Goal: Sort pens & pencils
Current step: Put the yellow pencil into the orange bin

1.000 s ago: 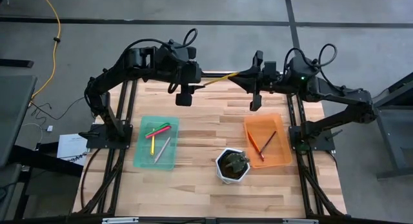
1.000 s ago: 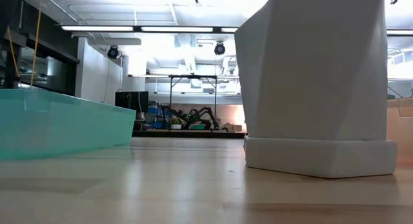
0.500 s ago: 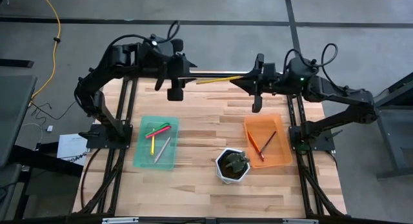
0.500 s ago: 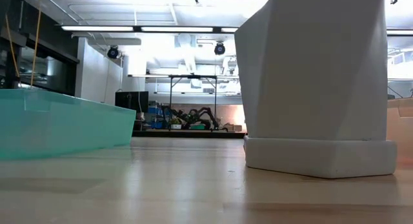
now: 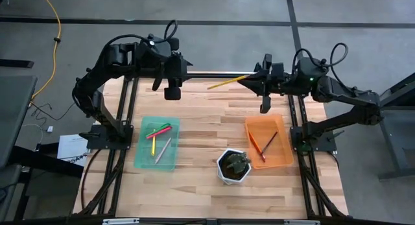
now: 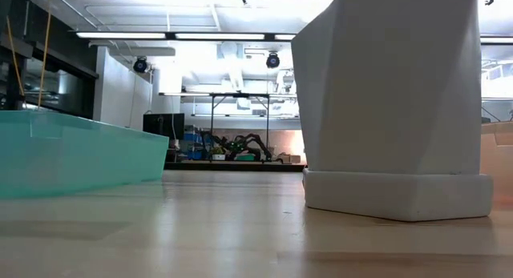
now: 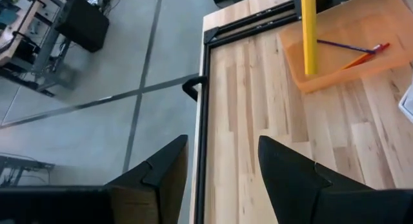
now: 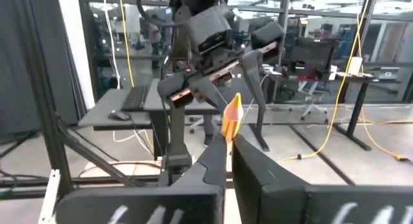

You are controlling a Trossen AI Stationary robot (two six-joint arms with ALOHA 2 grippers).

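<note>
A yellow-orange pencil (image 5: 227, 82) hangs in the air over the table's far edge, with my right gripper (image 5: 249, 80) shut on its right end. My left gripper (image 5: 171, 90) stands open to the left of the pencil's free end, apart from it, with nothing between its fingers (image 7: 222, 166). Several pens (image 5: 158, 135) lie in the green tray (image 5: 146, 161). Two pencils (image 5: 266, 144) lie in the orange tray (image 5: 283, 157). The low view shows neither gripper. My right gripper pinches the pencil's right end (image 8: 230, 126) between its two fingers. The fingers come level from the table's right and lie roughly along the pencil. The pencil sticks out past the fingertips toward the table's left, nearly level and clear of the table.
A white pot (image 5: 234, 165) with a small plant stands near the front, between the two trays; it fills the right of the low view (image 6: 393, 102). Bare wood (image 5: 207, 115) lies between and behind the trays. Black frame rails run along the table's sides.
My left gripper, open throughout, has drawn back from the pencil's free end toward the table's left and risen a little. My right gripper has gone a little toward the table's right with the pencil, which stays clear of the table.
</note>
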